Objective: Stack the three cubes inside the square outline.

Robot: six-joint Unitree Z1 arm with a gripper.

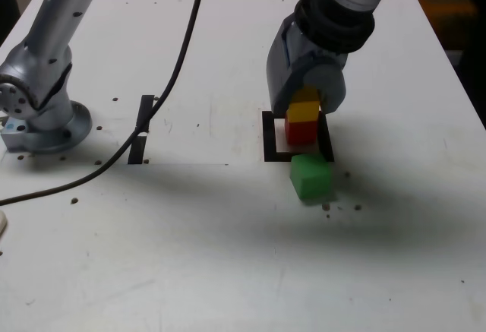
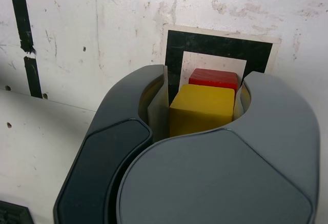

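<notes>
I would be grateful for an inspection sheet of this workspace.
Surface: white table, scuffed and dark-specked.
Red cube: inside the square outline.
Yellow cube: directly over the red one.
Green cube: outside the outline, at its lower edge in the exterior view.
Clutter: pale object at the exterior view's left edge, cut off.
Fingers: on either side of the yellow cube; firm grip not certain.
Cables: dark cable crossing the exterior view.
Surroundings: brownish shape, upper right in the exterior view, unclear.

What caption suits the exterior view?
Yellow cube in the end effector, at the red cube; green cube outside the square outline.
</notes>
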